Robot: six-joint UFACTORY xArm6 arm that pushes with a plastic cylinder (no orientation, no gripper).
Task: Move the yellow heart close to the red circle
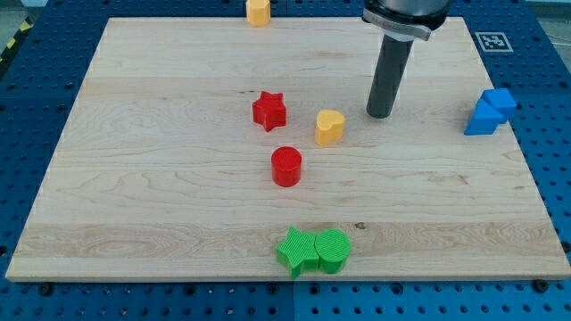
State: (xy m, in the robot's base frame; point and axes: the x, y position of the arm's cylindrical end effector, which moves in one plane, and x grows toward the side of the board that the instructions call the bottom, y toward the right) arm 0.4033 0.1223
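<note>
The yellow heart (329, 127) lies near the board's middle, a little to the upper right of the red circle (286, 166), with a small gap between them. My tip (380, 115) rests on the board just to the right of the yellow heart, not touching it. The red star (268, 111) sits to the left of the heart and above the red circle.
A green star (295, 251) and a green circle (332, 250) touch each other at the bottom edge. A blue block (489, 111) sits at the right edge. A yellow block (258, 12) sits at the top edge. The wooden board (161, 178) lies on a blue pegboard table.
</note>
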